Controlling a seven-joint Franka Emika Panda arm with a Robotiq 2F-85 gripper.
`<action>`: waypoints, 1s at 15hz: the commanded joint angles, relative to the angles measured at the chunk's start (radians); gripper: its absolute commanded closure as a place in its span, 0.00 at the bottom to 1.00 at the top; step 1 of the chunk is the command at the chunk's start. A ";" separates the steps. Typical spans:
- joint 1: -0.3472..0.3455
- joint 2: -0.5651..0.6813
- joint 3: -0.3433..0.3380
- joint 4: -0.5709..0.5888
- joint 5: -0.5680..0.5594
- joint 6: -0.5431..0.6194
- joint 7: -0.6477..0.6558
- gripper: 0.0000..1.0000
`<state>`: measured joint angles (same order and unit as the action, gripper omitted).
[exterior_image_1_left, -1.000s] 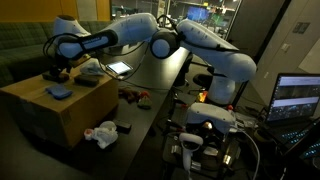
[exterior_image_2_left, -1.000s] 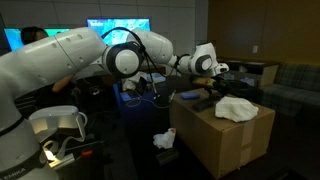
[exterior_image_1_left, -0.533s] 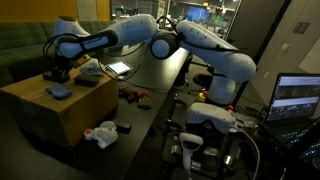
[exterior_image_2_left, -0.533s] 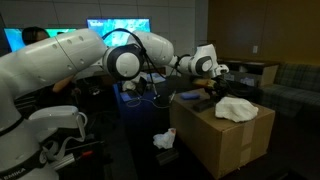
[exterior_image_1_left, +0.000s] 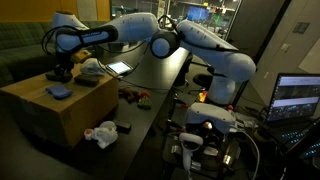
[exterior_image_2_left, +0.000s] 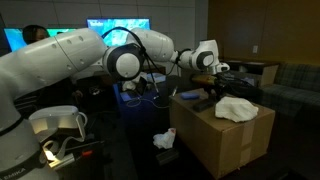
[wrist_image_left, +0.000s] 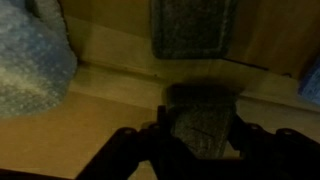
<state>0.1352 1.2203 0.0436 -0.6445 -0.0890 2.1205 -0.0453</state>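
1. Arm (exterior_image_1_left: 190, 40): a white jointed arm reaches across the scene and ends above a cardboard box (exterior_image_1_left: 40, 115). Both exterior views show it.

2. Cardboard box: it stands directly below the gripper (exterior_image_1_left: 59, 74). Its flat top carries every item listed in items 3 to 5.

3. Pale cloth (wrist_image_left: 30, 60): it is crumpled. In the wrist view it lies ahead of the gripper and off to one side, near but apart from the fingers.

4. Second pad (wrist_image_left: 195, 28): dark, rectangular and flat on the box top. It lies straight ahead of the gripper and clear of it.

5. Dark pad (wrist_image_left: 200, 115): it sits between the two fingers (wrist_image_left: 160, 128), at the gripper's own position.

6. Gripper: it points downward over the box top. The jaws are partly closed, with one finger on each side of the dark pad. The fingers press the pad, but it cannot be told from the views whether the pad rests on the box.

7. White rag (exterior_image_1_left: 100, 133): it lies well apart from the gripper, below the level of the box top and beside the box.
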 joint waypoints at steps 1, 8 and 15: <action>0.006 -0.032 -0.004 0.051 -0.007 -0.088 -0.007 0.68; -0.012 -0.174 0.006 0.003 0.003 -0.307 -0.046 0.68; -0.052 -0.337 -0.011 -0.067 0.000 -0.488 -0.010 0.68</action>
<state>0.0980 0.9884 0.0367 -0.6231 -0.0915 1.6873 -0.0664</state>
